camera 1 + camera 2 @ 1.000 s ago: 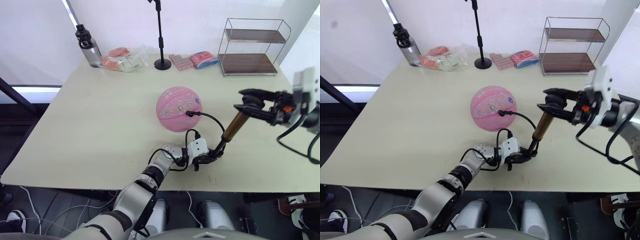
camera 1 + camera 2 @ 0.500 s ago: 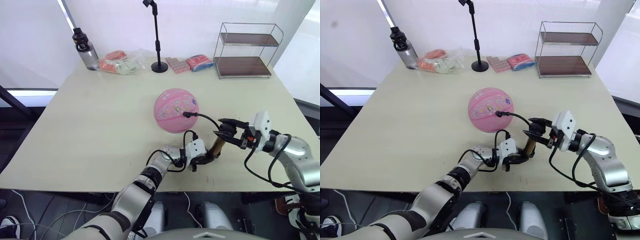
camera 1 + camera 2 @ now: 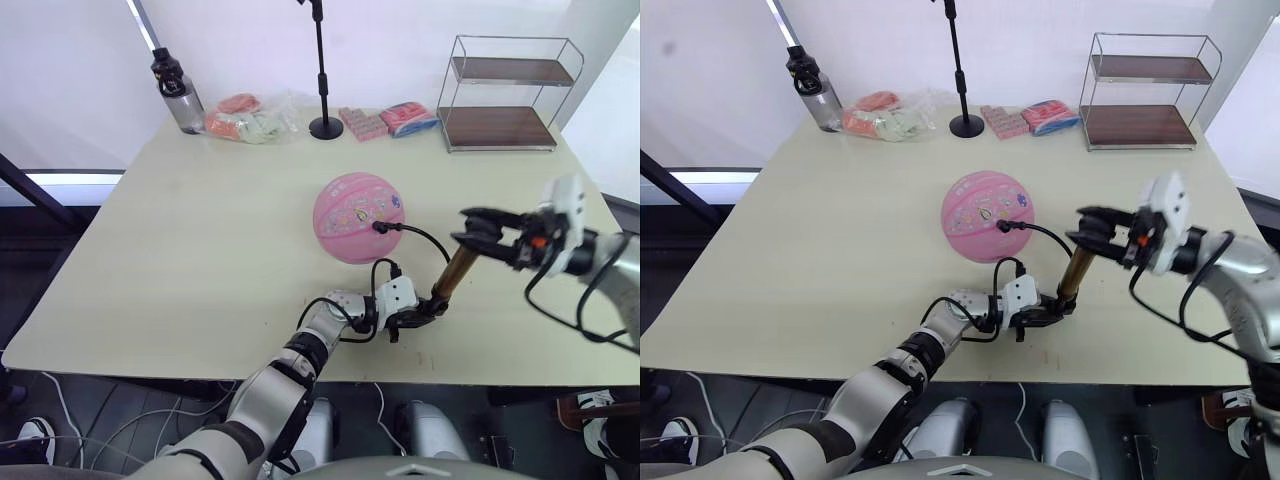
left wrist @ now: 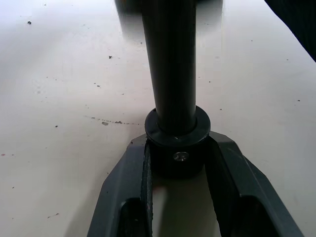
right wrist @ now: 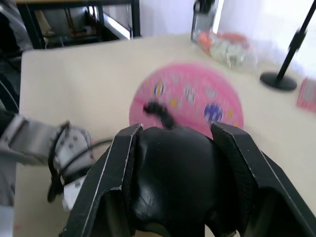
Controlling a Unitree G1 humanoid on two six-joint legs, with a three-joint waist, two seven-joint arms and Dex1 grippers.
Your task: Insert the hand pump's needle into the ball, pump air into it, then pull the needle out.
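The ball (image 3: 358, 216) sits mid-tabletop (image 3: 180, 250), its valve side turned toward the robot's right, with the needle (image 3: 380, 227) in it and the hose (image 3: 425, 240) looping down to the pump (image 3: 455, 272). The pump stands tilted just right of the ball. The left gripper (image 3: 425, 312) has its fingers (image 4: 126, 192) clamped on the pump's black base cap on the tabletop. The right gripper (image 3: 478, 228) has its fingers (image 5: 116, 182) closed around the black handle (image 5: 173, 182) at the pump's top.
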